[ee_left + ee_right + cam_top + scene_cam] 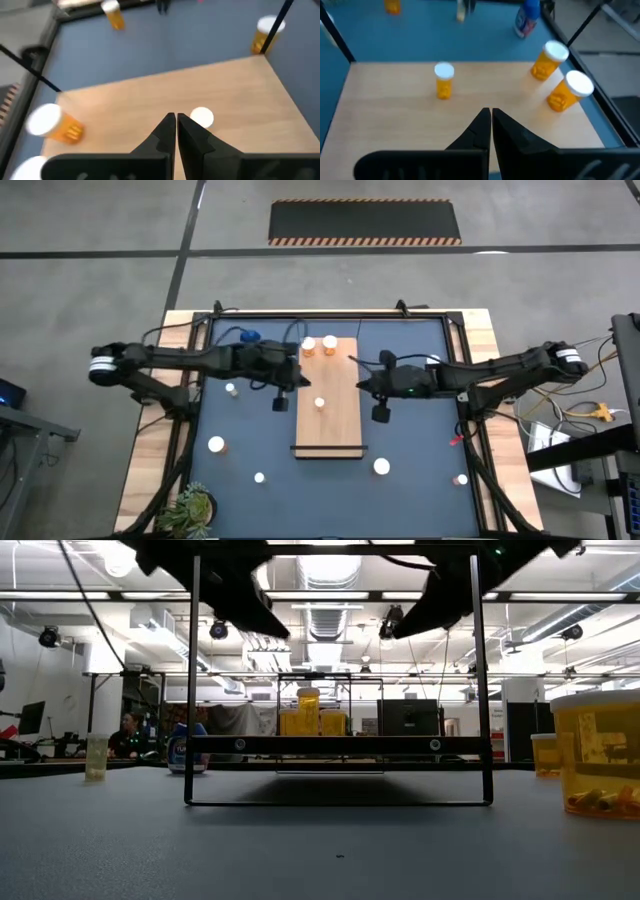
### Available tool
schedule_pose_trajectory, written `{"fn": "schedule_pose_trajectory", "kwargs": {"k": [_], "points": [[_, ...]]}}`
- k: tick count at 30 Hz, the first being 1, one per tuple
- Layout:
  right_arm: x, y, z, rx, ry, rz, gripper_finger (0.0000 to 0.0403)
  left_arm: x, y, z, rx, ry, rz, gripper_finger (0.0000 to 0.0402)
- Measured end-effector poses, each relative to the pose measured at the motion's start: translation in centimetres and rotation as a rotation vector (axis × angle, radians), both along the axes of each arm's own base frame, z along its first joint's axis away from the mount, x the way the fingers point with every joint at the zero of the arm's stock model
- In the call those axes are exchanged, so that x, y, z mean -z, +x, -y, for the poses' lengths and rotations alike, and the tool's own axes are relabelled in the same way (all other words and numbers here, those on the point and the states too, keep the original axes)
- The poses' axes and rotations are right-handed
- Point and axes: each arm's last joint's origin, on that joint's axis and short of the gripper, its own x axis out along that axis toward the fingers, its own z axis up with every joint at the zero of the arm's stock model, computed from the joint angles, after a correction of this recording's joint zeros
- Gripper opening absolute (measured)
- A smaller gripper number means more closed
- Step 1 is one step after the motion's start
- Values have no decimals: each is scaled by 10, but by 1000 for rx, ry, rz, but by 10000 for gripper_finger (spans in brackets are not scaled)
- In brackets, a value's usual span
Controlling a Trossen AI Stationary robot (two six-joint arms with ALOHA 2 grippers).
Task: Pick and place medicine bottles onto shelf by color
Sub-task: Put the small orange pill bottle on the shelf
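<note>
The light-brown shelf [328,415] stands mid-table, raised on a thin black frame [338,745]. Two orange bottles with white caps [309,346] [330,343] stand at its far end, and a small one [320,402] stands near its middle. The blue bottle [248,336] stands on the table at the far left. My left gripper [302,380] is shut and empty over the shelf's left edge; the small bottle's cap [202,117] shows just past its fingertips. My right gripper [358,385] is shut and empty over the shelf's right edge, facing the small bottle [444,80].
Loose orange bottles [231,389] stand on the dark mat: left of the shelf, at the near left [216,445] [259,477], near the shelf's front right corner [381,466], and at the near right [460,479]. A green plant [190,506] sits at the near-left corner.
</note>
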Motion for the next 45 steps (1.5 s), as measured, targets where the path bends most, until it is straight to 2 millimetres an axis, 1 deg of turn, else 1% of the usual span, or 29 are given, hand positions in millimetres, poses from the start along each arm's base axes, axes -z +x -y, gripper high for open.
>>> {"fn": "schedule_pose_trajectory", "kwargs": {"k": [4,9,15,18,29,38,43,45], "points": [[9,-11,1,-6,-15,90,9,13,18,2,30,-15,-44,0],[16,-21,2,8,-34,163,9,31,29,4,85,-63,-82,0],[23,-25,3,9,-30,205,9,46,43,5,94,-60,-54,0],[25,-24,3,12,-23,208,9,53,45,4,93,-62,-71,0],[27,-24,3,17,-12,209,9,53,43,4,74,-86,-93,0],[27,-24,3,26,7,213,9,43,40,5,75,-81,-62,0],[27,-24,3,27,9,213,9,43,39,7,71,-96,-60,0],[27,-24,3,27,10,213,9,45,40,8,72,-102,-63,0]]}}
